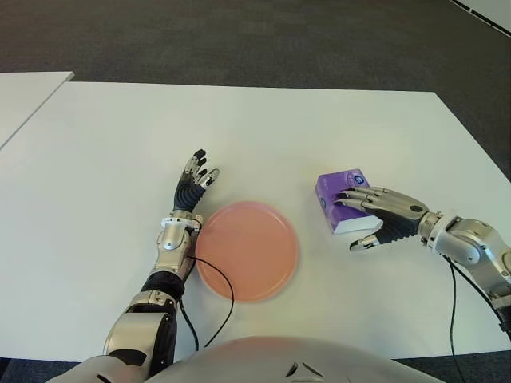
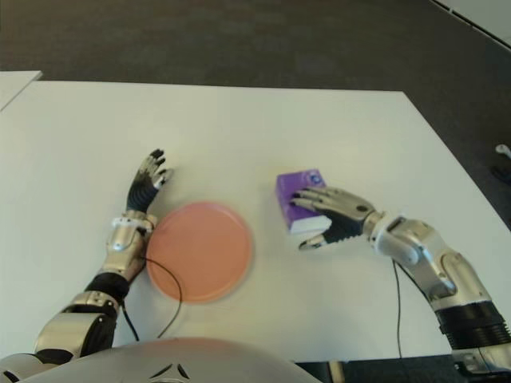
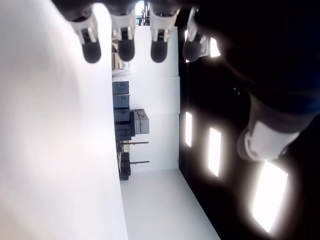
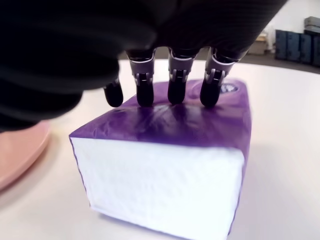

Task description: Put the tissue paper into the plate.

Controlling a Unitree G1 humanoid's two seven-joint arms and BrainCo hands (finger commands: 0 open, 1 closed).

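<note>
A purple tissue pack [image 1: 334, 189] with white ends lies on the white table [image 1: 263, 128], a little right of the round pink plate [image 1: 247, 249]. My right hand [image 1: 369, 217] reaches over the pack from the right. Its four fingers [image 4: 176, 90] lie stretched along the purple top [image 4: 165, 125], fingertips touching it. The thumb [image 1: 366, 242] hangs apart from the pack's near side, so the hand is open. The pack sits flat on the table. My left hand [image 1: 192, 185] shows at the plate's left edge, fingers straight and holding nothing.
A black cable [image 1: 227, 297] runs over the plate's near-left rim. A second white table [image 1: 24, 96] stands at the far left, and dark carpet [image 1: 239, 40] lies beyond. The plate's edge [image 4: 20, 150] appears beside the pack in the right wrist view.
</note>
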